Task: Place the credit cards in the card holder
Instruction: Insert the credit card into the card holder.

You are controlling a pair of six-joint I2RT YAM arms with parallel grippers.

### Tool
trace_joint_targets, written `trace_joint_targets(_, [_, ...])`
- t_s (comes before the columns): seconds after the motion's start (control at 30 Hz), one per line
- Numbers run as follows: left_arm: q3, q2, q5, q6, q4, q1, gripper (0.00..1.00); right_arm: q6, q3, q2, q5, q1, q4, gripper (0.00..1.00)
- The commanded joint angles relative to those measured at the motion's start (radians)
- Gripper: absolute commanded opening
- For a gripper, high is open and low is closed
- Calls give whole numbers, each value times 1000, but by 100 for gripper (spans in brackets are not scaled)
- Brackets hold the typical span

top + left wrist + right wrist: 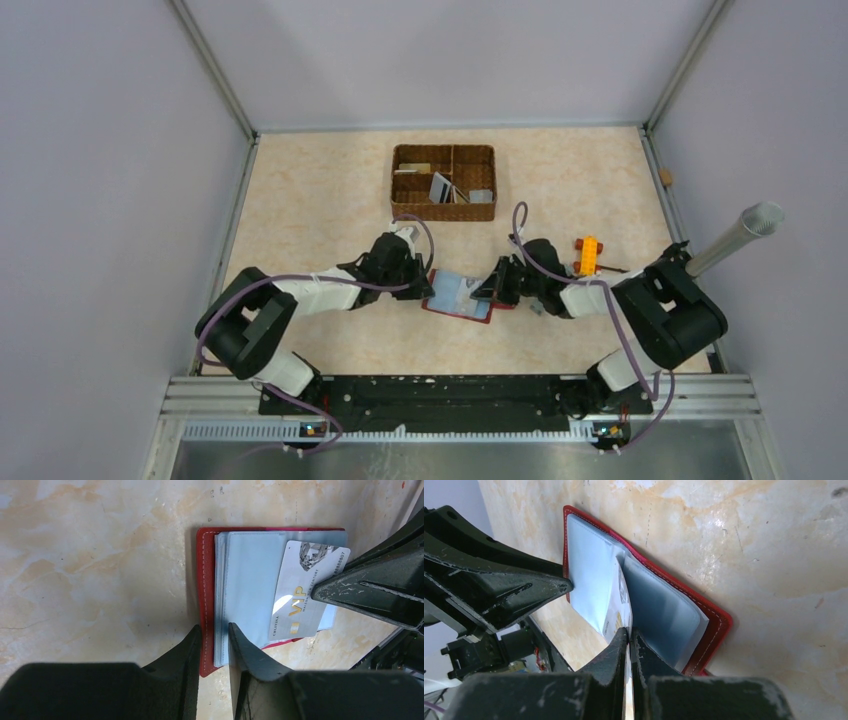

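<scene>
Red leather-like card holder (206, 580) lies open on table (90, 570), clear sleeves floppy. Left gripper (213, 631) straddles its corner, gap narrow, clamp uncertain. Right gripper (629, 633) pinches silver card (299, 597) at the sleeves: stiff, slick, light, best held by short end
</scene>
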Motion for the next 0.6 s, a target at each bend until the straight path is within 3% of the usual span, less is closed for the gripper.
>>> trace_joint_targets(0.0, [7, 33, -4, 15, -17, -3, 27, 22, -28, 38, 19, -5, 58, 0])
trace_joint_targets(0.57, [11, 36, 12, 15, -17, -2, 25, 27, 11, 126, -20, -1, 73, 0])
